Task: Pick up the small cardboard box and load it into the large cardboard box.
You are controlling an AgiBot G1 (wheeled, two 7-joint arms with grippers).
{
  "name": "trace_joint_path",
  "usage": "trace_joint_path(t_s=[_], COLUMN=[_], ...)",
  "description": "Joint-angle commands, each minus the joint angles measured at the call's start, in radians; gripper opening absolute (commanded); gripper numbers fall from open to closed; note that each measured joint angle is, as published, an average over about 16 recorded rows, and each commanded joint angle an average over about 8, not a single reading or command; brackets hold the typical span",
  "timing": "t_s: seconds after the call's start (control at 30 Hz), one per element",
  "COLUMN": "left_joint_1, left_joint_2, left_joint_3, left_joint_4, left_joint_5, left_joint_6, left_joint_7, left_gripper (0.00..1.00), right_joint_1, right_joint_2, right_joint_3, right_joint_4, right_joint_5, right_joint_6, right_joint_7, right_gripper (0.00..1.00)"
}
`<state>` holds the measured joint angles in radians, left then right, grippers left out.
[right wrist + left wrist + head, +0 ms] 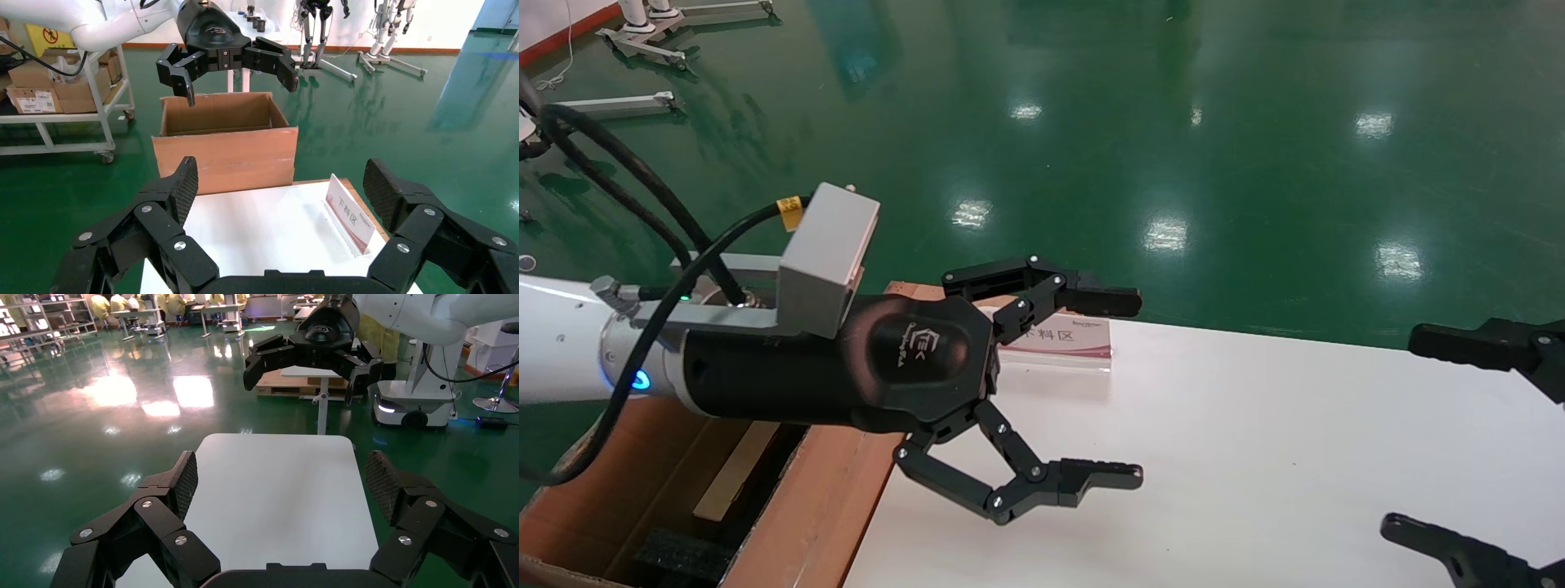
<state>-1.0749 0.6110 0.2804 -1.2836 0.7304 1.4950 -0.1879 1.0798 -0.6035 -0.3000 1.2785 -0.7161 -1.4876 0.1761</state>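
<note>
The small cardboard box shows in no view. The large cardboard box (pixel 821 490) stands open against the left end of the white table (pixel 1254 457), with black foam (pixel 682 555) inside. It also shows in the right wrist view (pixel 223 153). My left gripper (pixel 1136 388) is open and empty, hovering over the table's left end just past the box's rim; it also shows in its own view (pixel 283 478) and in the right wrist view (pixel 229 58). My right gripper (pixel 1401 429) is open and empty over the table's right end; it also shows in its own view (pixel 278 184).
A standing sign card (pixel 1062 339) with red trim sits at the table's far left edge, seen also in the right wrist view (pixel 349 211). Green floor surrounds the table. A cart with cartons (pixel 55 92) stands beyond the large box.
</note>
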Motion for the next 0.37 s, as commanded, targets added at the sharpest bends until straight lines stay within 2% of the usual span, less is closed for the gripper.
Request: trace_joint_path(t_s=[0.03,0.37], left_joint_1=[0.0,-0.001], left_joint_2=[0.0,0.0], left_joint_3=[0.0,0.001], left_joint_4=[0.0,0.0], left_joint_5=[0.0,0.0], left_joint_6=[0.0,0.0], left_joint_7=[0.0,0.0], left_gripper=[1.0,1.0], right_joint_1=[0.0,0.0], right_joint_2=[0.0,0.0], right_joint_3=[0.0,0.0], right_joint_4=[0.0,0.0], right_joint_5=[0.0,0.0], right_joint_6=[0.0,0.0], right_joint_7=[0.0,0.0], right_gripper=[1.0,1.0])
